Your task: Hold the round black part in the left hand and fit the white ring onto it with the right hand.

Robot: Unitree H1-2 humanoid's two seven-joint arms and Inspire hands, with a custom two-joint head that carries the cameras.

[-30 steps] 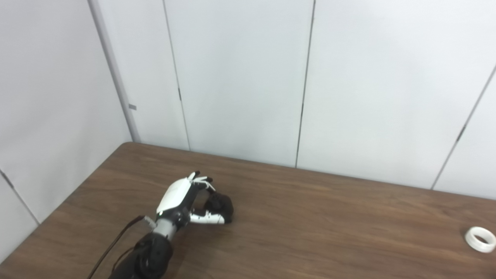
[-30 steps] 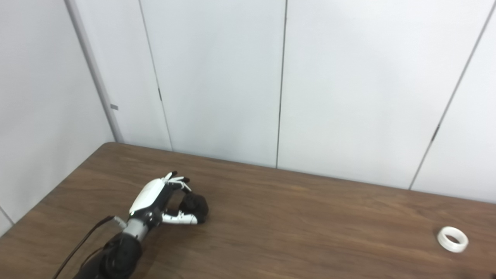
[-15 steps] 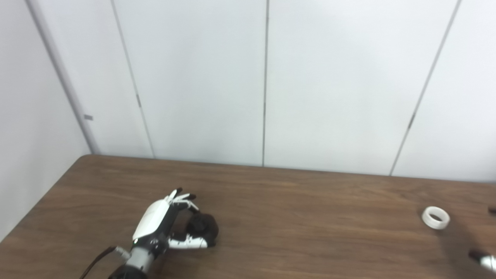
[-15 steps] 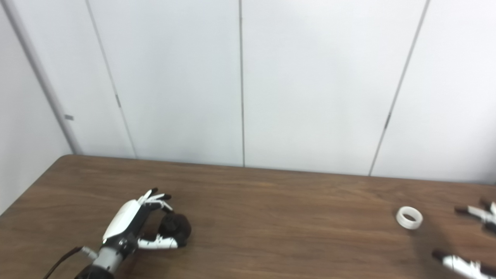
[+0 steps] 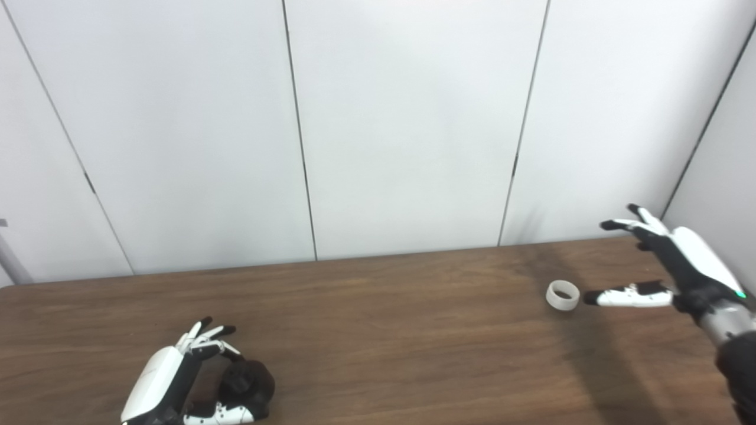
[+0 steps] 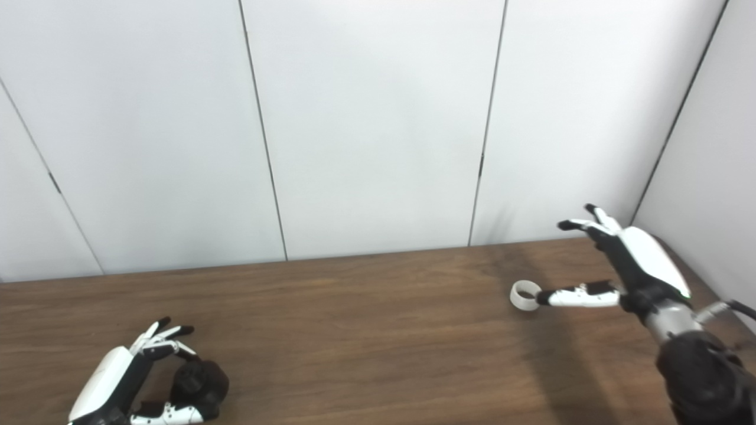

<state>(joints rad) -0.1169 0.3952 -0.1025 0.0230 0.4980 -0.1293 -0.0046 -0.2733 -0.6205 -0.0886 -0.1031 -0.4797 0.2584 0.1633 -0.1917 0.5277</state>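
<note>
Left eye view: we find the left hand curled around the round black part on the table. Right eye view: the right hand is spread wide, empty, thumb tip beside the white ring.

A plain indoor test room or lab space is shown, not a home. The back is closed by smooth white wall panels, which are separated by thin dark vertical seams, and a similar panel is seen at the right side. A long table with a dark brown wood-grain top is placed directly against these panels. No decoration or furniture of a house is seen; the setting is bare and evenly lit.
</note>
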